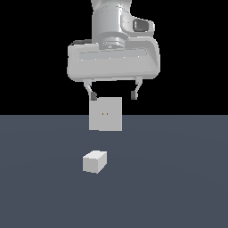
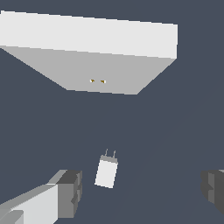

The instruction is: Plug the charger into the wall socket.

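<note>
The charger is a small off-white cube lying on the dark floor, nearer the camera than the wall socket. In the wrist view the charger shows two thin prongs pointing toward the wall socket. The socket is an upright off-white square panel with two tiny yellowish dots at its centre. My gripper hangs open high above the floor, in front of the socket's top edge. Its fingers stand wide apart on either side of the charger, well above it. Nothing is held.
A flat dark blue-grey floor spreads around both objects. Beyond its far edge the background is black. No other objects are in view.
</note>
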